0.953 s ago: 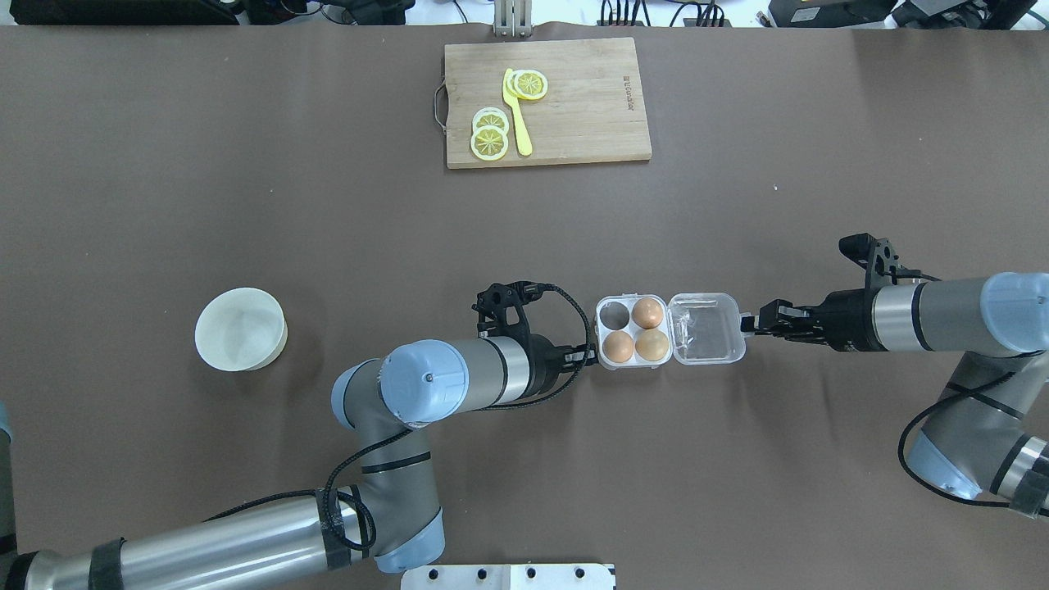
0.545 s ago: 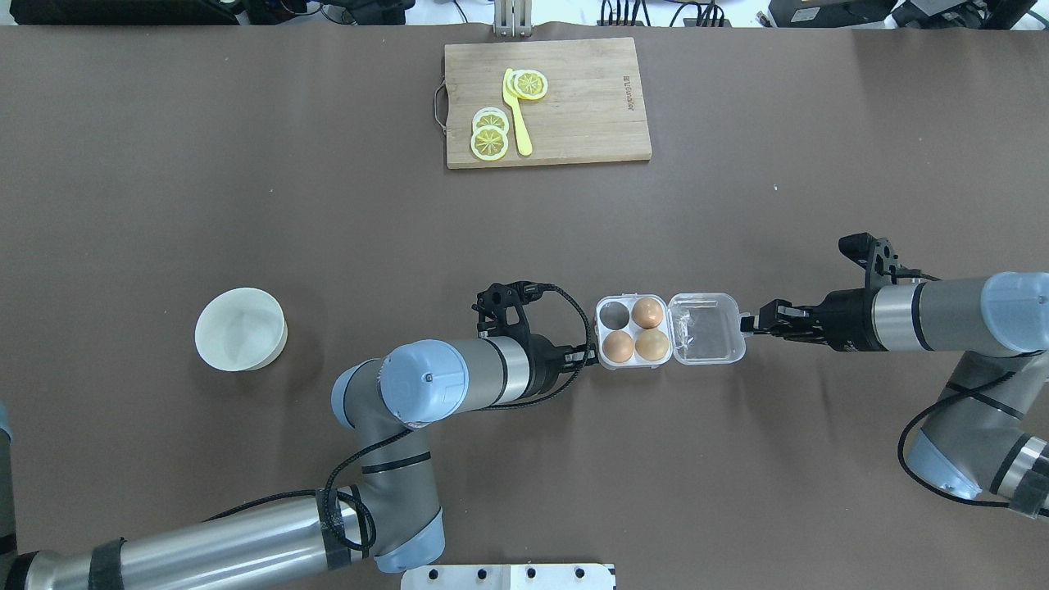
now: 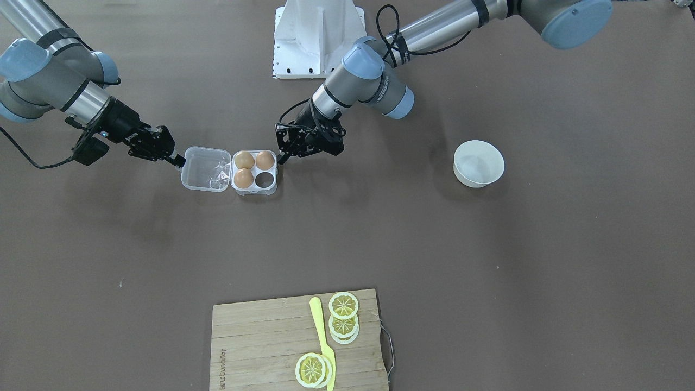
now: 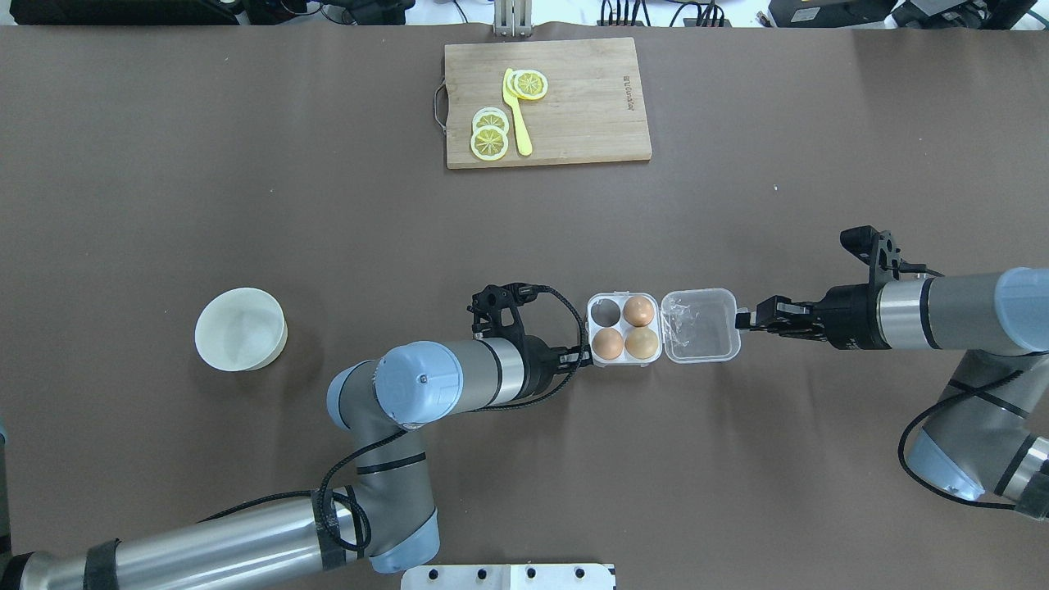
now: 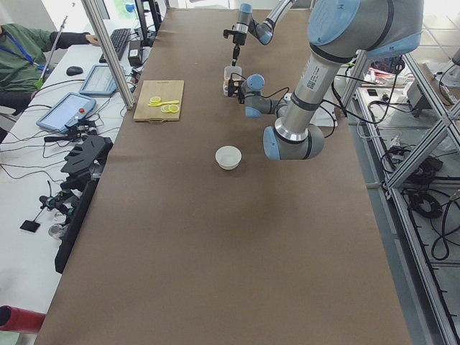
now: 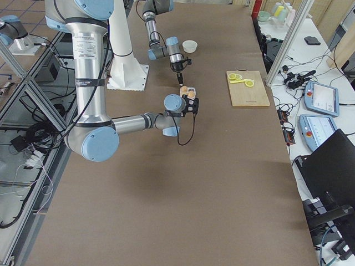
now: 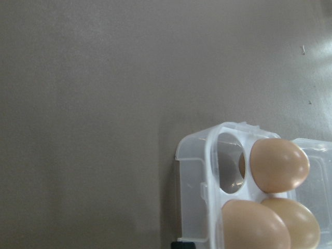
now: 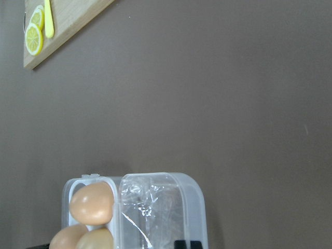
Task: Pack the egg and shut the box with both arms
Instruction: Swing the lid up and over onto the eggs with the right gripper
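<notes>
Right gripper (image 4: 740,319) pinches lid (image 4: 701,328) of open box (image 4: 623,329)

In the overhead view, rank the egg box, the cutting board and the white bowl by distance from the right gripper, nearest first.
From the right gripper:
1. box: the edge of its open lid sits right at the fingertips, on their left in this view.
2. cutting board: up at the far side, near the middle.
3. white bowl: far across, on the view's left.
</notes>
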